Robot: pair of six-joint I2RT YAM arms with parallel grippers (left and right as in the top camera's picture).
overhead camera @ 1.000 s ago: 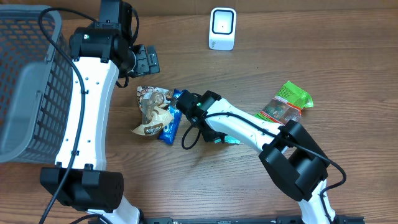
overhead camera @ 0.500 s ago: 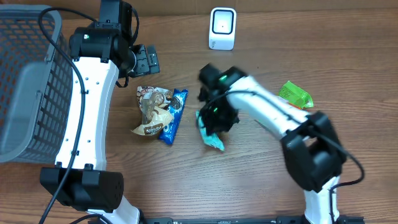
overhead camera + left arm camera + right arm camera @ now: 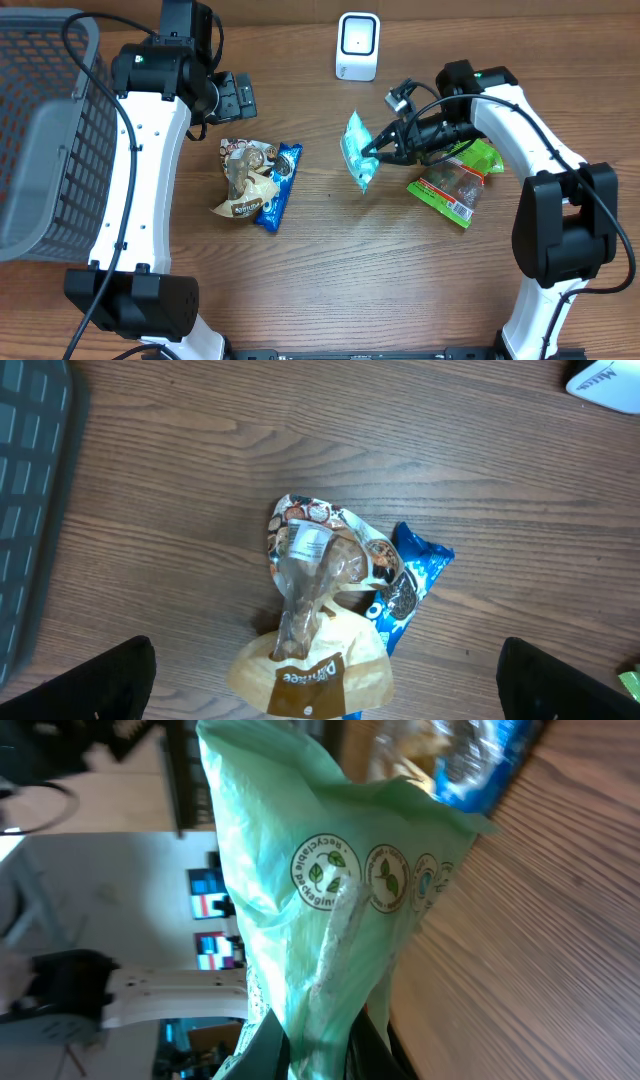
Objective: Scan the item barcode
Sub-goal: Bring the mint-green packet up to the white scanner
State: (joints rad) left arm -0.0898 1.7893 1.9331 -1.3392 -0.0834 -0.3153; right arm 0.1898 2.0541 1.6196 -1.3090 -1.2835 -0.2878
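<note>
**Visitor:** Where is the item that needs scanning?

**Onlooker:** A pale teal pouch (image 3: 356,160) hangs clear of the table (image 3: 330,290), near its middle. The right gripper (image 3: 374,152) has come in from the pouch's right side, and its jaws are pinched almost fully together on that edge.

**Visitor:** How does the pouch lie?

**Onlooker:** From above, its long axis runs from the far side of the table toward the near side, tilted a little. The upper end points roughly at the white scanner (image 3: 357,45), which stands well apart near the far edge, almost straight beyond the pouch.

**Visitor:** Is the barcode showing?

**Onlooker:** I cannot tell. The wrist view shows only round printed symbols on one face (no bars that I can make out). My guess is the pouch must travel toward the scanner and perhaps turn.

**Visitor:** And the other arm?

**Onlooker:** The left gripper (image 3: 237,97) hovers farther off, jaws wide and empty, over a brown snack bag (image 3: 305,660) and a blue packet (image 3: 410,585).
</note>
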